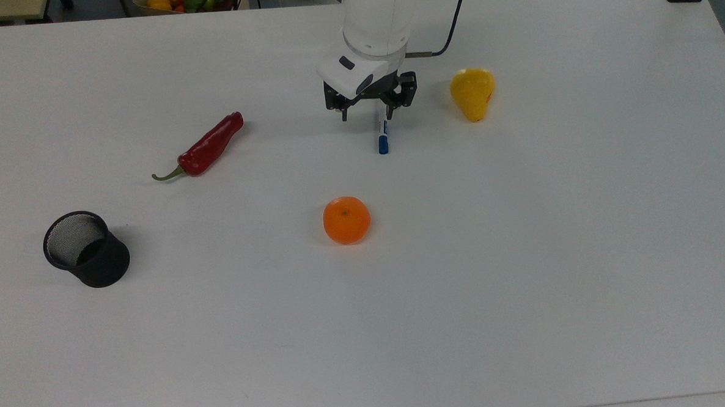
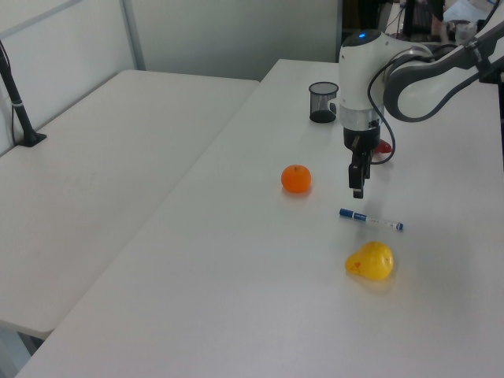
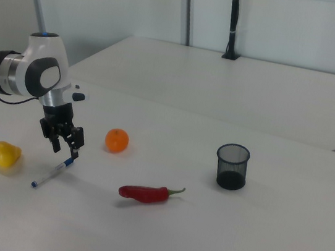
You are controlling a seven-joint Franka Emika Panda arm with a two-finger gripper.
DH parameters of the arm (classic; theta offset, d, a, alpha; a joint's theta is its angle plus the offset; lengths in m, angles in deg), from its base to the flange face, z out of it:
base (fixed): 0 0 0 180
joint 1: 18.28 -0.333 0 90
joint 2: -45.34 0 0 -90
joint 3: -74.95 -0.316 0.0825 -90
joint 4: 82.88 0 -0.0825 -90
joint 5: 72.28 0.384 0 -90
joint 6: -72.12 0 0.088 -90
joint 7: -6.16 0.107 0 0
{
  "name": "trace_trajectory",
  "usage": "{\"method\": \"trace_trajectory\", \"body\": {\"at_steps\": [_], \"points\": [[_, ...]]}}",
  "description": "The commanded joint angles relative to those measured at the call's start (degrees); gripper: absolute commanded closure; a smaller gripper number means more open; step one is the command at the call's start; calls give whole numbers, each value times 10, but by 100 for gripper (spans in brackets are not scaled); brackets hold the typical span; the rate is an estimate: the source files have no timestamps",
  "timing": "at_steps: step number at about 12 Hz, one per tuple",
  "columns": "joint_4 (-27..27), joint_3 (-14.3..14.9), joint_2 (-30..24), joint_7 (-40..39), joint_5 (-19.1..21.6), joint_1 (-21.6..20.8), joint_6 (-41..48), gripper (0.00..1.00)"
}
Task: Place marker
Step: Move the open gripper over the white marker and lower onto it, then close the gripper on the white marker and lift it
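A white table (image 1: pixel 525 282) carries everything; the marker (image 1: pixel 383 136) lies flat between pear (image 1: pixel 473 93) and chili (image 1: pixel 204 148), orange (image 1: pixel 346 219) nearer the camera; the gripper (image 1: pixel 368 113), fingers spread and empty, hangs above it, so grasping seems next; the mesh cup (image 1: pixel 86 248), well beyond the chili, is probably the goal; nothing blocks.

Even, diffuse overhead light, bright in all three views. White table (image 1: pixel 525 282) reads slightly grey-blue in the top view, no hard glare. Shadows soft and short: mesh cup (image 1: pixel 86 248) throws a faint one toward 2 o'clock in the top view, orange (image 1: pixel 346 219) and pear (image 1: pixel 473 93) only thin contact shadows. Left view and right view are softer, with fine detail smeared. Top view's corners dim slightly. No motion blur.
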Motion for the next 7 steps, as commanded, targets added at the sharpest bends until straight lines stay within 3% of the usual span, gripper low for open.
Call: {"method": "trace_trajectory", "body": {"at_steps": [1, 7], "points": [[-10, 1, 10, 38, -18, -13, -25, 26], [-10, -12, 42, 87, -47, -15, -41, 26]]}}
